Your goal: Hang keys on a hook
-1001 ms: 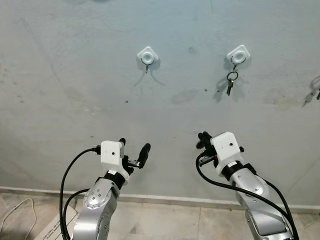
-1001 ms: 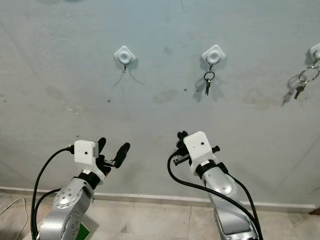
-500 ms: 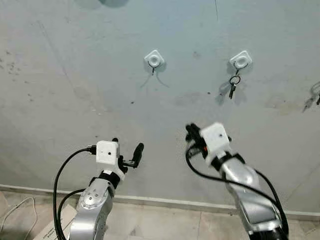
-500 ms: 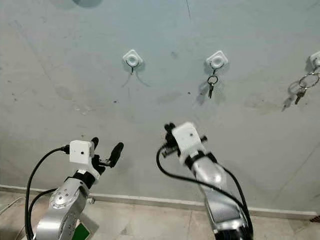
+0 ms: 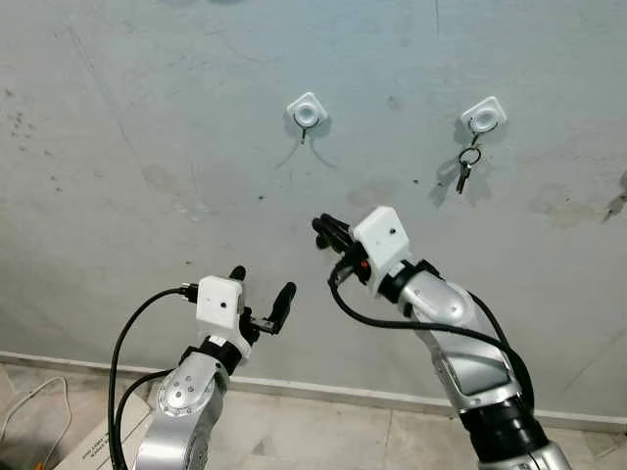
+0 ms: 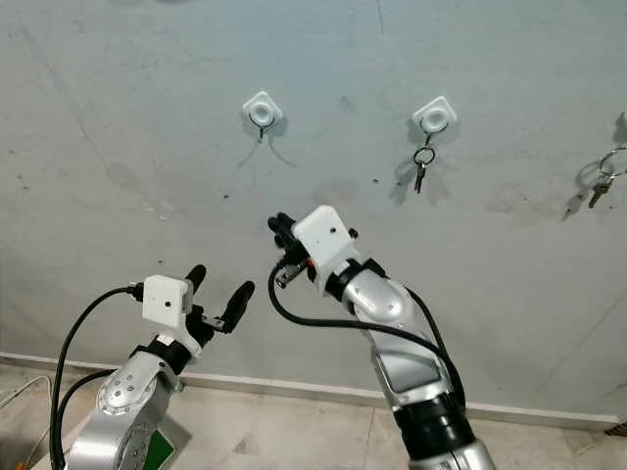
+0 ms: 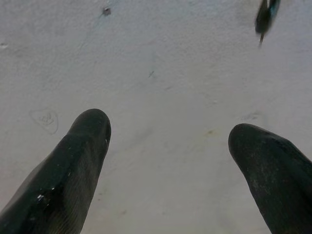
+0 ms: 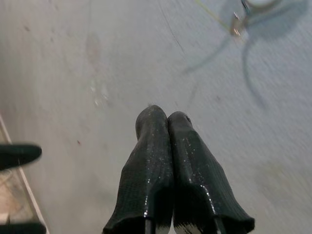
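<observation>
Right tool (image 5: 321, 227) pressed together below empty hook (image 5: 307, 113); left tool (image 5: 263, 290) spread; keys (image 5: 467, 167) hung

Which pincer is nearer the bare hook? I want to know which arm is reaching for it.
Right. The right pincer is raised below the bare hook, fingers shut. The left pincer sits lower down, open, farther from it.

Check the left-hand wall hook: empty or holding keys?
Empty. The left hook shows a bare metal hook on its white pad, while the next hook carries a key ring.
</observation>
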Motion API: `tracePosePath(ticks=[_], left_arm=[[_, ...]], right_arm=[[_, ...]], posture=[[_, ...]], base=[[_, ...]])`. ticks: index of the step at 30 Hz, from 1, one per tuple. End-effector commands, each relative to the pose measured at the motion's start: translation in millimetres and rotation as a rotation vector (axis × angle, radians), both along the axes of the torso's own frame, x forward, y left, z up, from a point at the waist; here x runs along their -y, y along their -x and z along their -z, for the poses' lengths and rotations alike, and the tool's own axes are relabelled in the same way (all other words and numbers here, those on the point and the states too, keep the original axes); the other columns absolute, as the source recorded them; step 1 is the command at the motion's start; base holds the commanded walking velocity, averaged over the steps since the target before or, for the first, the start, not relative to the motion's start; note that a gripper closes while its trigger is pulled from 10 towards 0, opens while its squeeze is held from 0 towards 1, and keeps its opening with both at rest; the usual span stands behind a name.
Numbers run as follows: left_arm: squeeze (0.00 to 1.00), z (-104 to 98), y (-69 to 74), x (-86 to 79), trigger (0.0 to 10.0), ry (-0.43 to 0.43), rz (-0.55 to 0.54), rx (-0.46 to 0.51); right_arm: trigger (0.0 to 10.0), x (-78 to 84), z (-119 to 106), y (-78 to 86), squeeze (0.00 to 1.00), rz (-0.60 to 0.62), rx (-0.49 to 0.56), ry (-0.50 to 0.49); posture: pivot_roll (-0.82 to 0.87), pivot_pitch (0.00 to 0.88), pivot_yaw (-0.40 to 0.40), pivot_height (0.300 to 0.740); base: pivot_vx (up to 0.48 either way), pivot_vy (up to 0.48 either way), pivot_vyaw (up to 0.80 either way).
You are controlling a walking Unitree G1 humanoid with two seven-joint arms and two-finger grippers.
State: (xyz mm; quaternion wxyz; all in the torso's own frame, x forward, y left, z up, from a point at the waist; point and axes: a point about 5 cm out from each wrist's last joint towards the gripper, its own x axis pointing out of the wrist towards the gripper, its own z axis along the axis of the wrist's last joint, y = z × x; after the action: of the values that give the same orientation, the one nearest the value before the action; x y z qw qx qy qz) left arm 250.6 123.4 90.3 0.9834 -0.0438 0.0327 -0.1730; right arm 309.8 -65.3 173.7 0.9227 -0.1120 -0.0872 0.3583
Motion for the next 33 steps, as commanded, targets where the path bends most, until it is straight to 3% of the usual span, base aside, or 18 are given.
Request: tracePosePath(ticks=[1,7,18,25,33], left_arm=[[0.00,-6,1.4,-5.3,10.0,-0.009,-0.013,0.026],[0.00,-6,2.4,-5.4,10.0,-0.009,-0.012,0.024],[0.00,-10,1.9,-2.2,10.0,0.003,0.006,0.041],[0.00,-47,-4.8,5.0,10.0,0.030,0.051,0.220],[0.00,-59,-6.5,8.0,10.0,0.055,0.057,0.254]], right_arm=[[10.0,-7.2,-14,-6.6,0.00,-0.020,0.041,-0.039],[10.0,-12.7,-33,-21.9,0.00,-0.009,0.078,-0.093],[10.0,-15.0,-48,-37.6,0.00,0.016,0.092,-0.180],[10.0,-16.8,-49,-41.1,0.00,0.004,0.094,-0.183],[10.0,-17.7,-54,-46.1,0.00,-0.006,0.092,-0.207]], posture=[[0.02,0.000,0.063,0.740],[0.02,0.000,0.063,0.740],[0.03,0.000,0.069,0.740],[0.03,0.000,0.065,0.740],[0.04,0.000,0.062,0.740]], base=[[0.000,0.000,0.00],[0.000,0.000,0.00],[0.000,0.000,0.00],[0.000,0.000,0.00],[0.000,0.000,0.00]])
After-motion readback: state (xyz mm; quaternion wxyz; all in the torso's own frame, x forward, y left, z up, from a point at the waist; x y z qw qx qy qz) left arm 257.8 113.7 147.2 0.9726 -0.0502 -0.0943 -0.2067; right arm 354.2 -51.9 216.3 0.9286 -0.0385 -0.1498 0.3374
